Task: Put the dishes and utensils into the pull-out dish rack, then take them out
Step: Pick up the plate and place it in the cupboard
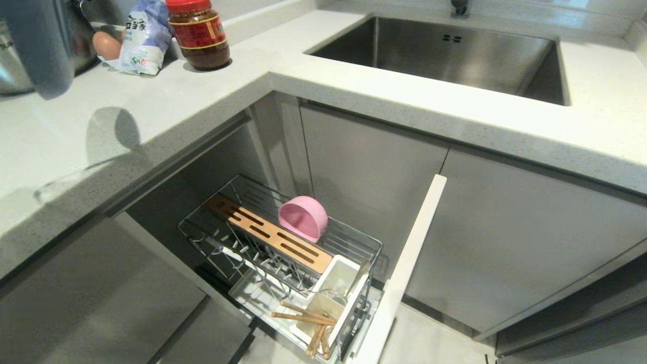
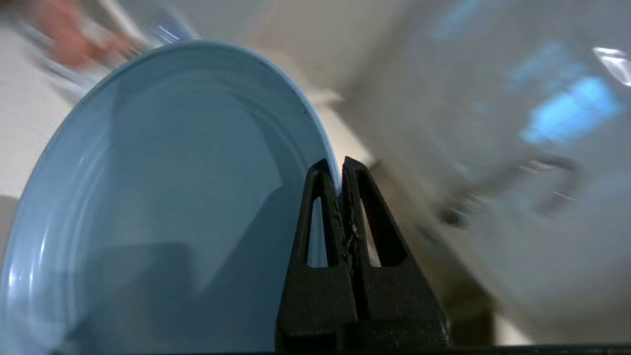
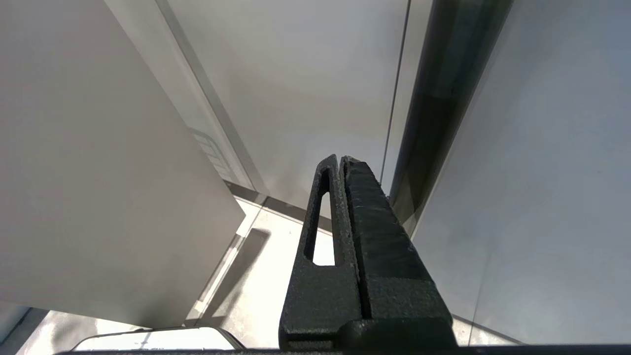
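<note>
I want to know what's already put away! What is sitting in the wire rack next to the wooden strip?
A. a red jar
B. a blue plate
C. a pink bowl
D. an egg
C: the pink bowl stands on its side in the wire rack beside the wooden strip; the blue plate is clamped in the left gripper.

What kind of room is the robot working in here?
Most likely a home kitchen. A steel sink is set into a pale stone countertop, a jar of sauce stands on it, and a pull-out dish rack below holds a pink bowl and chopsticks.
</note>
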`<state>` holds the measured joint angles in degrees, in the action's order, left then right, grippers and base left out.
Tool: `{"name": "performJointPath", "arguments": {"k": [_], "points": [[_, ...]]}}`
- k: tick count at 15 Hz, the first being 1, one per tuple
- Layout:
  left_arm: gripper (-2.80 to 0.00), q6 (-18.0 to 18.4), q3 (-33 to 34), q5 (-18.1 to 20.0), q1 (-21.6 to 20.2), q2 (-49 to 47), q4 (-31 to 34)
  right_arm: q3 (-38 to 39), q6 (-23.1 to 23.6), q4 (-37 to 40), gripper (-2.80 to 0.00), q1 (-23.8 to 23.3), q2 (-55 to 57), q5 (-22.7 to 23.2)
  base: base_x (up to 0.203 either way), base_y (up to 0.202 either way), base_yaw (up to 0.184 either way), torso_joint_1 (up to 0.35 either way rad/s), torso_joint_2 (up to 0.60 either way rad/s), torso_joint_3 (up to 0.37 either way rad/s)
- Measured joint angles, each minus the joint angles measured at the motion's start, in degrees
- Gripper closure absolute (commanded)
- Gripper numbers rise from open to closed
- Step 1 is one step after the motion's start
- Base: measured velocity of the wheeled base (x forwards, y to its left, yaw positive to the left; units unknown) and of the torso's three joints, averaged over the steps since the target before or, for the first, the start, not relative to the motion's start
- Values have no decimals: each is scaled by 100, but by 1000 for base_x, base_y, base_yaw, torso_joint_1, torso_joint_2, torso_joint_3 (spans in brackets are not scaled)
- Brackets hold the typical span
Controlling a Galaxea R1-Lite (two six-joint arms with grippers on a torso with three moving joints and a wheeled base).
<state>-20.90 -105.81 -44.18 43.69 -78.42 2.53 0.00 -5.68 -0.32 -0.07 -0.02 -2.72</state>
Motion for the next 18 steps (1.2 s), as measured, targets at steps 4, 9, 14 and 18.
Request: {"name": "performJointPath", "arguments": {"k": [4, 9, 14, 18], "points": [[0, -436, 351, -24, 1101, -35, -124, 0, 0, 0, 0, 2, 0, 1, 0, 0, 0, 0, 0, 0], [0, -1384, 929, -13, 1862, -374, -138, 0, -1, -1, 0, 0, 0, 0, 0, 0, 0, 0, 0, 0], [0, -2089, 1552, -102, 1973, -763, -895, 0, -1, 1, 0, 0, 0, 0, 0, 0, 0, 0, 0, 0], [0, -2265, 2463, -402, 1954, -881, -1881, 0, -1, -1, 0, 0, 0, 1, 0, 0, 0, 0, 0, 0]]}}
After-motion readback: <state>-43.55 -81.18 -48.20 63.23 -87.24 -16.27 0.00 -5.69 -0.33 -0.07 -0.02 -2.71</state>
